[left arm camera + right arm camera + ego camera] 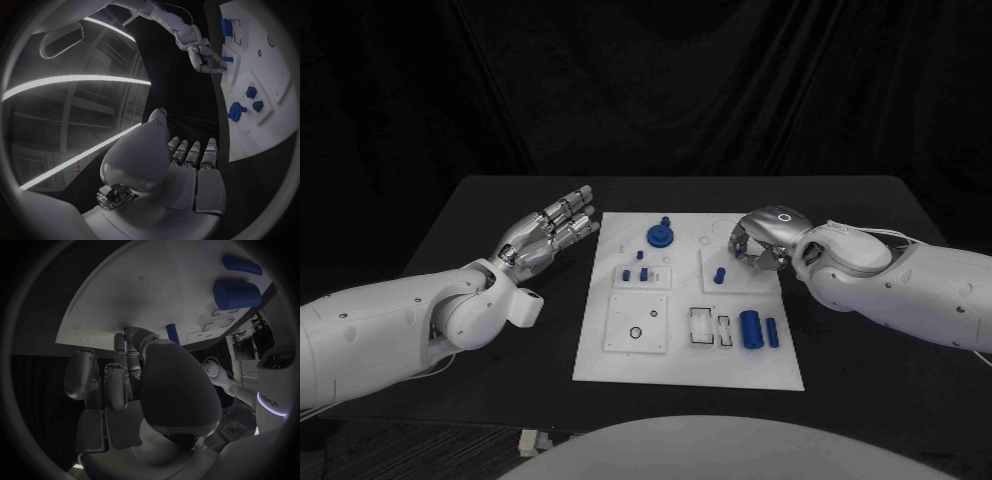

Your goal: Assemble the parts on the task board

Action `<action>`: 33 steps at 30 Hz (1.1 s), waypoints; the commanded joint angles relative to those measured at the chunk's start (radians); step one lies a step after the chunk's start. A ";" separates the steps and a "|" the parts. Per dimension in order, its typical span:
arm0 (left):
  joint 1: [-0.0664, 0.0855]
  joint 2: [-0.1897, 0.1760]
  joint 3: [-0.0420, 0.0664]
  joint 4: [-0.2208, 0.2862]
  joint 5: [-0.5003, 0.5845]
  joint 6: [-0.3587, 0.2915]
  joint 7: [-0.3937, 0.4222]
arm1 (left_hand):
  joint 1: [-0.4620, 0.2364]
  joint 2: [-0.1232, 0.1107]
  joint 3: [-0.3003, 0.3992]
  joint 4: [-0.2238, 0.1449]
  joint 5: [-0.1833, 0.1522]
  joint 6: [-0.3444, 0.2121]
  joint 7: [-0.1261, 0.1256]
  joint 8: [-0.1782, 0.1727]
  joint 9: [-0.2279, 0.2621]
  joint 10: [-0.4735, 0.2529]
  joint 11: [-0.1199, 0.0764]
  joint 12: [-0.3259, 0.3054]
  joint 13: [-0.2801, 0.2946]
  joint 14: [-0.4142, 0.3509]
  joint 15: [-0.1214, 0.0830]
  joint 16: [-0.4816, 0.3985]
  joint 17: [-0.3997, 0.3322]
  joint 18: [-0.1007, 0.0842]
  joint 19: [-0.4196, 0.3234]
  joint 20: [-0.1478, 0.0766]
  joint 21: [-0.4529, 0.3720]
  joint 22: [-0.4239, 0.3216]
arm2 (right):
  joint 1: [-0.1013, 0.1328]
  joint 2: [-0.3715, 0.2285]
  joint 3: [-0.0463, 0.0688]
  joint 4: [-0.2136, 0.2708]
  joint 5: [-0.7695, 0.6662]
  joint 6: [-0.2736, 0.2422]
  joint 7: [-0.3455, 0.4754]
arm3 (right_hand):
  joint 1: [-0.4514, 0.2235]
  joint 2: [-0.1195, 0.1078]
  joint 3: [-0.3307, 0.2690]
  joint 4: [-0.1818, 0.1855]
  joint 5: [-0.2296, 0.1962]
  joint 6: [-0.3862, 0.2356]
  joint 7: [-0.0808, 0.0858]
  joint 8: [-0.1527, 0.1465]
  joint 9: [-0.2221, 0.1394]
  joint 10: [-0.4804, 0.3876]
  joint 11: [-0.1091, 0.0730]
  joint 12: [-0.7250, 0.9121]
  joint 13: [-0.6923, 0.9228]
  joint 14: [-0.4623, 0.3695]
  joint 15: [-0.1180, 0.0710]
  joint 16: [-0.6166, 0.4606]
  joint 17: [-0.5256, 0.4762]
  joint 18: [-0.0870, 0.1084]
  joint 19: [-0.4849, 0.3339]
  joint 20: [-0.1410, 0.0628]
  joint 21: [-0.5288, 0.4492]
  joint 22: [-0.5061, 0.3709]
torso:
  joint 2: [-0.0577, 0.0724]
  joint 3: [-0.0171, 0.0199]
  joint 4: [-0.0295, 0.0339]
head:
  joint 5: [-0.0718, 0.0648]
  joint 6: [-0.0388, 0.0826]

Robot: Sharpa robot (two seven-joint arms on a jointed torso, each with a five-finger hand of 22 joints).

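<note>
Over the white task board [625, 360], the right hand [764, 236] curls, its grasp hidden; left hand [548, 232] lies open, empty.

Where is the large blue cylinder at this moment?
In the head view, the large blue cylinder lies on the task board, near side, right part, beside a thinner blue piece.

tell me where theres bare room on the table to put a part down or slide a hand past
Bare black table lies right of the task board, nearer the robot than the right hand. Another free strip runs along the far edge, beyond the board. Left of the board, the left hand and its arm take up the space. The board's middle is crowded with blue parts.
</note>
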 commanded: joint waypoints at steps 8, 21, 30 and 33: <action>-0.002 0.002 0.001 0.000 0.006 0.012 0.043 | 0.011 -0.001 -0.002 -0.007 0.005 -0.001 0.008 0.005 0.001 0.000 0.005 0.004 0.001 0.000 0.008 0.004 0.001 0.016 0.000 0.008 0.004 0.002 | 0.036 -0.018 0.002 0.037 -0.004 -0.052 -0.004 | 0.002 0.004 0.000 -0.007 -0.007 0.010 0.000 0.003 0.001 0.021 -0.010 0.003 0.002 0.068 -0.009 0.000 0.084 -0.022 0.006 -0.006 0.024 0.169 | 0.000 0.0002 0.0002 | -0.003 0.000; -0.002 0.000 0.001 0.000 0.006 0.011 0.042 | 0.011 -0.002 -0.002 -0.008 0.006 0.001 0.010 0.005 0.001 0.000 0.005 0.004 0.001 0.000 0.008 0.004 0.001 0.017 0.001 0.009 0.005 0.002 | 0.093 -0.047 0.002 0.109 -0.004 -0.043 -0.023 | 0.000 0.003 0.000 -0.007 -0.010 0.012 -0.001 0.002 0.002 0.025 -0.011 0.002 0.002 0.068 -0.010 0.001 0.086 -0.026 0.013 -0.007 0.043 0.175 | 0.000 0.0002 0.0004 | 0.005 0.000; -0.002 0.005 0.001 -0.005 0.006 0.012 0.042 | 0.011 -0.002 -0.002 -0.008 0.006 0.001 0.010 0.005 0.001 0.000 0.005 0.005 0.001 0.000 0.008 0.004 0.001 0.017 0.000 0.009 0.005 0.002 | 0.112 -0.046 0.002 0.233 -0.004 -0.001 -0.042 | -0.003 0.005 0.004 -0.005 -0.020 0.005 0.000 -0.007 0.000 0.023 -0.010 -0.006 0.000 0.068 -0.010 0.000 0.084 -0.026 0.012 -0.008 0.043 0.174 | 0.000 0.0001 0.0005 | 0.013 0.000; -0.002 0.006 0.001 -0.005 0.006 0.011 0.043 | 0.011 -0.002 -0.002 -0.008 0.006 0.002 0.011 0.005 0.002 0.000 0.005 0.004 0.001 0.000 0.008 0.004 0.001 0.017 0.001 0.009 0.005 0.002 | 0.113 -0.033 0.002 0.261 -0.005 0.014 -0.044 | -0.003 0.005 0.005 -0.005 -0.023 0.002 0.000 -0.010 -0.001 0.021 -0.009 -0.008 -0.001 0.068 -0.009 -0.001 0.082 -0.025 0.011 -0.007 0.040 0.174 | 0.000 0.0003 0.0002 | 0.020 0.000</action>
